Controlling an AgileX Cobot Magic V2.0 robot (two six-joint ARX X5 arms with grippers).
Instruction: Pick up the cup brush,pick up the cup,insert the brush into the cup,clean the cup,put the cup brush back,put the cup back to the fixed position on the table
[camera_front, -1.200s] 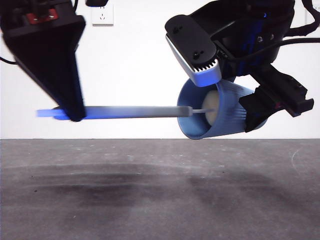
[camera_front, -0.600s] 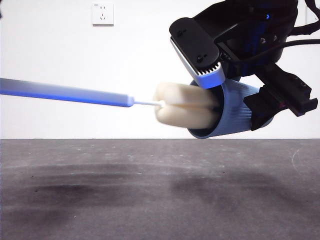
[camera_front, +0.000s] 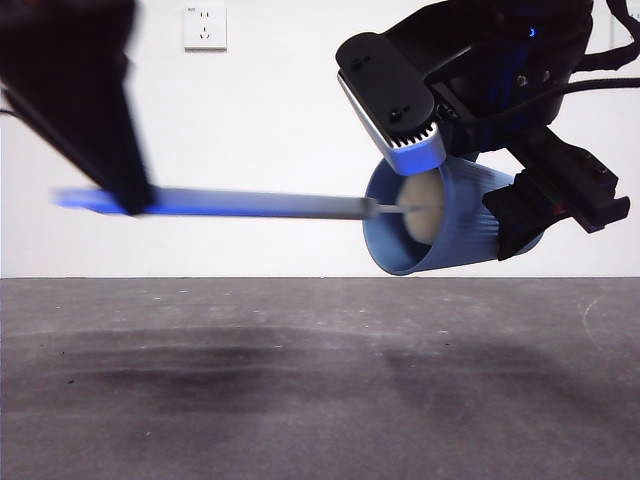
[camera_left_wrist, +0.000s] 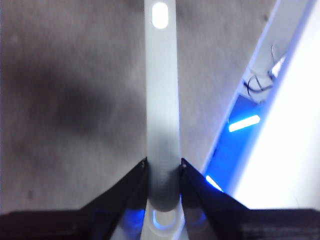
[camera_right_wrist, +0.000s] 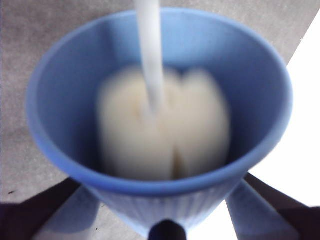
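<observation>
Sponge head is back inside the cup now; half a second ago it was sitting outside the rim, and the arm holding the handle has come back into the front view at upper left.

Count: one brush, one cup, two grippers, all off the surface.

Nearest, the dark grey matte table (camera_front: 300, 380) is showing only soft shadows under the airborne parts, with a clear gap between it and the cup.

Above it, the long slim grey-handled cup brush (camera_front: 260, 205) with cream-yellow sponge head is lying roughly level. The left gripper (camera_left_wrist: 162, 167) is clamping the handle, jaws pressing both of its sides, near the handle's far end from the sponge.

The blue ribbed tapered plastic cup (camera_front: 440, 230) is tipped on its side, mouth facing the brush. The right gripper (camera_right_wrist: 162, 220) is pinching the cup's lower body from both sides. In the right wrist view the sponge (camera_right_wrist: 162, 130) is filling only the middle of the interior, blurred, with a wide band of wall visible around it.

Farthest, a white wall with one white socket (camera_front: 205, 28).
</observation>
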